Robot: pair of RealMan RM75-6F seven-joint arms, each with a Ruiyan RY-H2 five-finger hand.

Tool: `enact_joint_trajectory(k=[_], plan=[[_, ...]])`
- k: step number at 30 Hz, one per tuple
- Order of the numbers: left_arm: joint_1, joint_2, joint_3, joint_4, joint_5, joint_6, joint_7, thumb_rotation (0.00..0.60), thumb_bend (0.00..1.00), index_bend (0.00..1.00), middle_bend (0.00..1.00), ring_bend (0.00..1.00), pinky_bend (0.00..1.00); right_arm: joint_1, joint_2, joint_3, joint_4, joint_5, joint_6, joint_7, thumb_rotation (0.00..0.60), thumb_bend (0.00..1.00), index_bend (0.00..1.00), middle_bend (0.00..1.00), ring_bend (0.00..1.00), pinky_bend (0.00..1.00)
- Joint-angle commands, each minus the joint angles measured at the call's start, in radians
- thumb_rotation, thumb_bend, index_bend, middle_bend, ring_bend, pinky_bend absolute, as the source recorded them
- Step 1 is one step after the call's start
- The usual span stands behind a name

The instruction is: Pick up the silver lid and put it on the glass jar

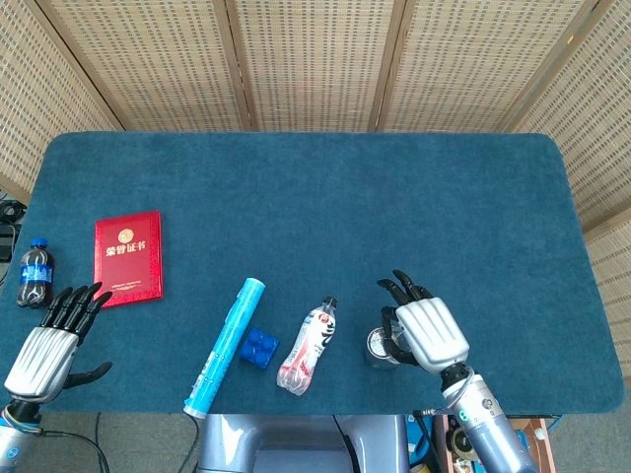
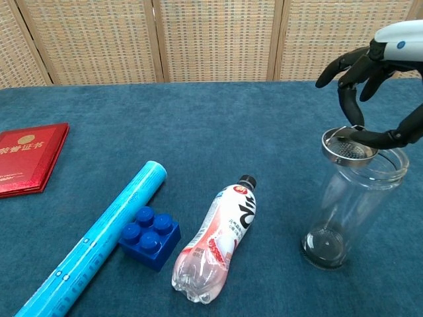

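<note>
The clear glass jar (image 2: 353,205) stands upright near the table's front right, and the head view shows only a sliver of the jar (image 1: 376,347) beside my hand. My right hand (image 2: 380,66) hovers above the jar's mouth. It pinches the silver lid (image 2: 349,146) between thumb and a finger. The lid sits tilted over the left part of the jar's rim, off-centre. In the head view my right hand (image 1: 429,333) covers part of the lid. My left hand (image 1: 44,347) is over the front left corner of the table, fingers spread, holding nothing.
A pink-labelled plastic bottle (image 2: 221,241) lies just left of the jar. Further left are a blue brick (image 2: 150,238) and a light-blue tube (image 2: 99,244). A red booklet (image 1: 128,256) and a small cola bottle (image 1: 33,271) lie at the left side.
</note>
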Motion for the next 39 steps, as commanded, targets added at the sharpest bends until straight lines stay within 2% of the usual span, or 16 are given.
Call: enact_joint_trajectory(k=[1, 11, 39], plan=[[0.000, 0.000, 0.000, 0.000, 0.000, -0.001, 0.001, 0.600, 0.16, 0.00, 0.00, 0.00, 0.00, 0.001, 0.004, -0.001, 0.000, 0.006, 0.001, 0.004, 0.600, 0.52, 0.66, 0.22, 0.00, 0.30], [-0.001, -0.002, 0.000, -0.001, 0.000, -0.002, 0.005, 0.600, 0.16, 0.00, 0.00, 0.00, 0.00, 0.005, 0.022, 0.003, 0.000, 0.021, 0.020, 0.004, 0.600, 0.52, 0.66, 0.22, 0.00, 0.30], [0.002, 0.003, 0.000, -0.002, 0.002, 0.007, -0.003, 0.600, 0.16, 0.00, 0.00, 0.00, 0.00, 0.007, 0.058, -0.027, 0.000, 0.017, 0.017, 0.017, 0.600, 0.52, 0.66, 0.21, 0.00, 0.30]])
